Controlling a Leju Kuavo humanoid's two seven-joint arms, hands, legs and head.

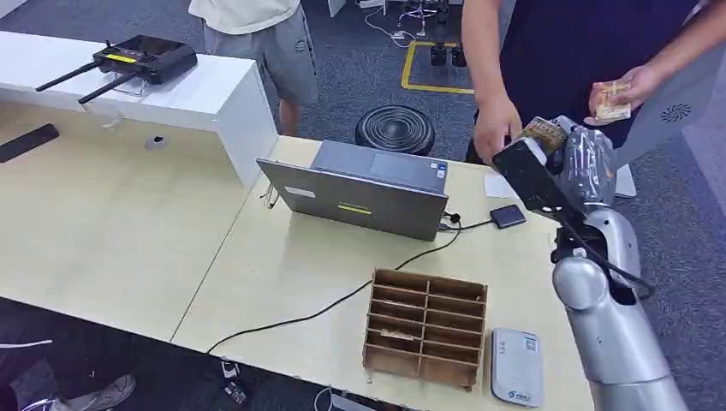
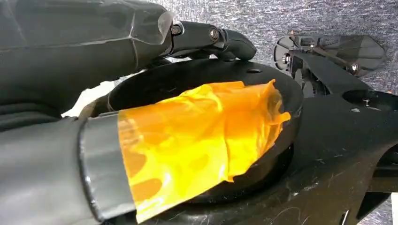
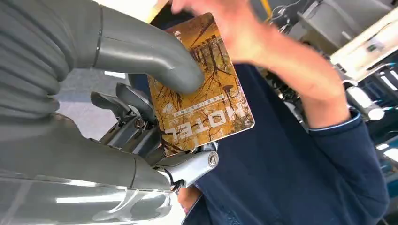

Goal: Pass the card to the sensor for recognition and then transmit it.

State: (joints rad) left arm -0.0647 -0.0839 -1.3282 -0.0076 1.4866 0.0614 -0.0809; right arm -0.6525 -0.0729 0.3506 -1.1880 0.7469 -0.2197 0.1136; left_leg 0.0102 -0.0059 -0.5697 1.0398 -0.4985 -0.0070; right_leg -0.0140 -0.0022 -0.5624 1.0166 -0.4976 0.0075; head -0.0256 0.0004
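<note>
Card (image 3: pixel 202 93) pinched in right robot hand (image 3: pixel 141 117), top edge in front of person's blurred hand (image 3: pixel 234 28).

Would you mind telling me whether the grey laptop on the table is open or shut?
Open. In the head view the grey laptop shows its lid raised with its back toward the camera, beside the wooden slotted organiser; its screen cannot be seen.

head view high, facing down over table (image 1: pixel 282 265); right wrist view close behind hand (image 3: pixel 141 70), sharing card (image 3: pixel 204 93).
</note>
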